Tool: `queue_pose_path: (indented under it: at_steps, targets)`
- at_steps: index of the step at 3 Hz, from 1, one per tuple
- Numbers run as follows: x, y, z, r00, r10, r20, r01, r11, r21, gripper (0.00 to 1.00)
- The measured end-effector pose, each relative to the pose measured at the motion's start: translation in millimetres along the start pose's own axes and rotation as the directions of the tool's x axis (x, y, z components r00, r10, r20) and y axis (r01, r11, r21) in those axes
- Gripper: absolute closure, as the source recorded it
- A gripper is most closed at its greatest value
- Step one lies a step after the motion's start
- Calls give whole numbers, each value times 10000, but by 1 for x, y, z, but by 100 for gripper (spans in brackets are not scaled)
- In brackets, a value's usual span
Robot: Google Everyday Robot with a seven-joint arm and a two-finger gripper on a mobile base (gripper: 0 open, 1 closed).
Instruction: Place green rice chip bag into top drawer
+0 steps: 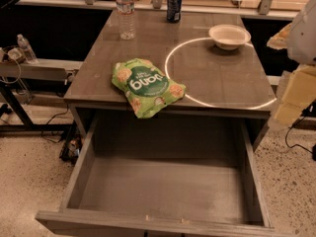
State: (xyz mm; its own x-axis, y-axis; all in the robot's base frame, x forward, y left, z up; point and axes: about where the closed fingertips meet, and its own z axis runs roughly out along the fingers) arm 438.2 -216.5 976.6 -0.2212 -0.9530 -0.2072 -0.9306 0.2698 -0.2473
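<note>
The green rice chip bag lies flat on the grey table top at its front edge, left of centre. One corner of the bag hangs over the edge above the drawer. The top drawer is pulled wide open below the table, and nothing lies on its flat bottom. My gripper is at the far right edge of the view, beside the table's right side and well apart from the bag. It is partly cut off by the frame and holds nothing that I can see.
A clear water bottle, a blue can and a white bowl stand at the back of the table. A bright ring of light lies on the top. A side bench with a small bottle stands at left. Cables run along the floor.
</note>
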Motion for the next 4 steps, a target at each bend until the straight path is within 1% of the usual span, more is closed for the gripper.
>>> queue_pose_path:
  at_steps: [1, 2, 3, 4]
  targets:
    - [0, 0, 0, 10000, 0, 1, 0, 10000, 2, 0]
    - [-22, -6, 22, 9992, -95, 399, 103, 9997, -204, 0]
    - [-88, -29, 81, 9868, -406, 1569, 501, 9971, -568, 0]
    - [-130, -40, 115, 9713, -570, 2309, 759, 9944, -738, 0]
